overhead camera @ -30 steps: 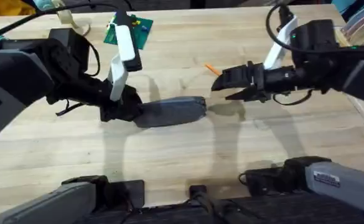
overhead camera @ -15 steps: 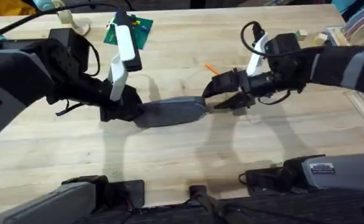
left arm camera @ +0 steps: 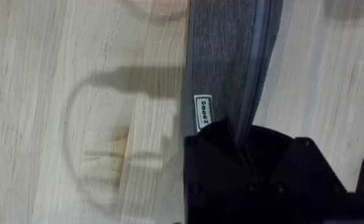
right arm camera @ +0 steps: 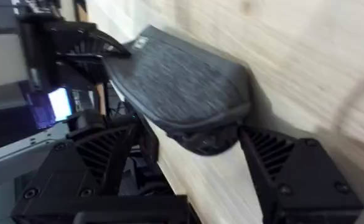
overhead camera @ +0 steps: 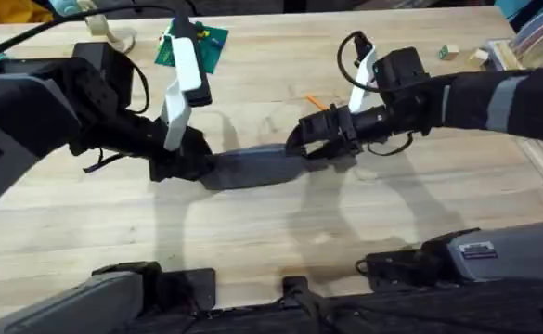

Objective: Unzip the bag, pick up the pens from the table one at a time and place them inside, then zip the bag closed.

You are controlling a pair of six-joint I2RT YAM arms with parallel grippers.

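The grey bag (overhead camera: pixel 254 166) lies lengthwise in the middle of the table (overhead camera: pixel 280 232). My left gripper (overhead camera: pixel 193 163) is shut on the bag's left end; in the left wrist view the bag (left arm camera: pixel 231 56) runs into my left gripper (left arm camera: pixel 241 146). My right gripper (overhead camera: pixel 306 145) is open at the bag's right end. In the right wrist view my right gripper (right arm camera: pixel 194 155) has a finger on each side of the rounded end of the bag (right arm camera: pixel 182 87). An orange pen (overhead camera: pixel 314 101) lies just behind the right gripper, partly hidden by it.
A green circuit board (overhead camera: pixel 197 48) and a strip of tape (overhead camera: pixel 113 37) lie at the back left. Small blocks (overhead camera: pixel 449 52) and stacked plates (overhead camera: pixel 542 37) sit at the back right. Open tabletop stretches in front of the bag.
My right gripper has moved left and down, from beside the orange pen to the bag's right end, and now straddles it. The left gripper and the bag have stayed put.
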